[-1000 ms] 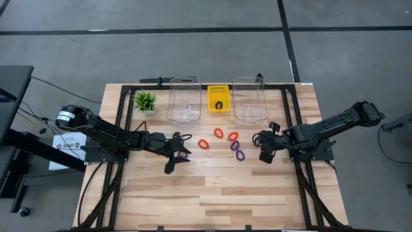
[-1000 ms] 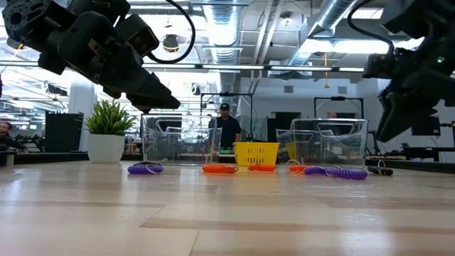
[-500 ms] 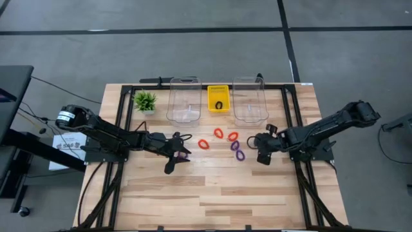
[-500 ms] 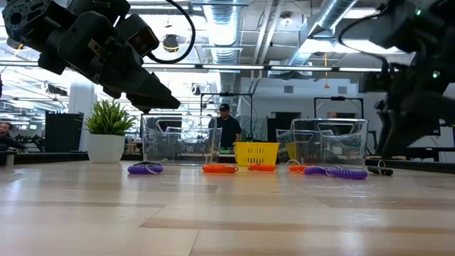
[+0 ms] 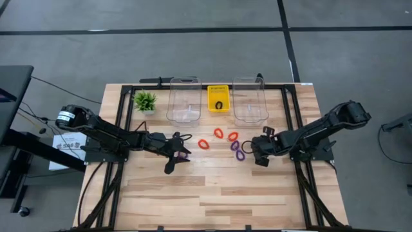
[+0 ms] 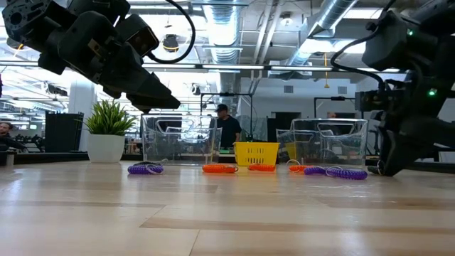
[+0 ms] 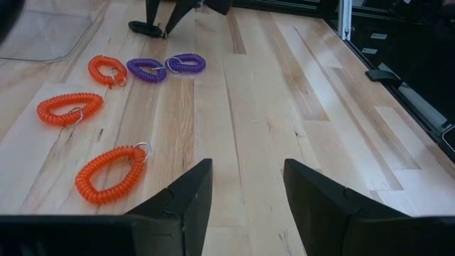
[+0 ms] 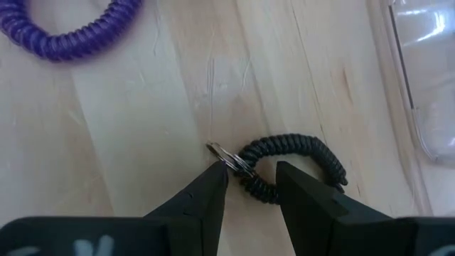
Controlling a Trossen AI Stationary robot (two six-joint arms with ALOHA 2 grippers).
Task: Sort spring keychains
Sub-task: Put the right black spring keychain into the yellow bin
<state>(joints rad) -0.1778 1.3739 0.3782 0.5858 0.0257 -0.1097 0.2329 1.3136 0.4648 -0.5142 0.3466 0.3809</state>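
From above, I see my right gripper [image 5: 258, 152] low on the bench [image 5: 212, 193] beside the purple keychains [image 5: 239, 153], while the left gripper [image 5: 175, 156] waits open near the red keychains [image 5: 204, 144]. Through the right wrist, my parted fingers [image 8: 206, 195] straddle the black keychain [image 8: 291, 167] lying on the wood.

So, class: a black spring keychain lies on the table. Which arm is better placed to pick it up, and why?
Right. The right gripper hangs open directly over the black keychain, fingers straddling its coil. The left gripper waits across the table.
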